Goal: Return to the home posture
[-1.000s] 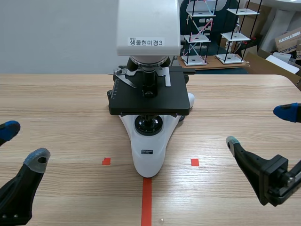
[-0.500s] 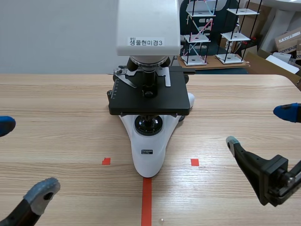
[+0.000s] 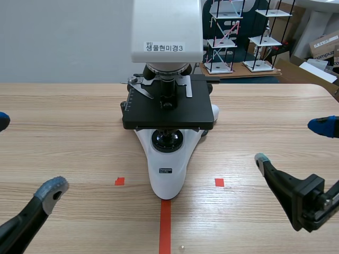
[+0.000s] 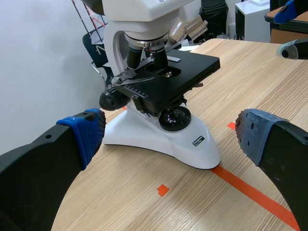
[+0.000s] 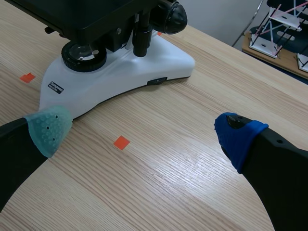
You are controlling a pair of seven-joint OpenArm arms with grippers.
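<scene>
A white microscope (image 3: 167, 164) with a black stage (image 3: 168, 111) stands at the table's middle, its base on the orange tape line. My left gripper (image 3: 27, 154) is low at the near left, open and holding nothing, well apart from the microscope. My right gripper (image 3: 292, 142) is at the near right, also open and holding nothing. In the left wrist view the microscope (image 4: 159, 137) lies ahead of the left gripper (image 4: 169, 132), beyond its spread fingers. The right wrist view shows the microscope's base (image 5: 130, 67) ahead of the right gripper (image 5: 142, 131), to one side.
Small orange tape squares (image 3: 119, 181) (image 3: 219, 182) flank the base on the wooden table (image 3: 79, 127). Behind the table's far right stand shelves with white model frames (image 3: 222, 37) and cardboard boxes (image 3: 324, 45).
The left gripper's grey fingertip dropped toward the table's front edge, then rose a little. Its blue tip slid out to the picture's left edge. The right arm and the microscope stayed still.
</scene>
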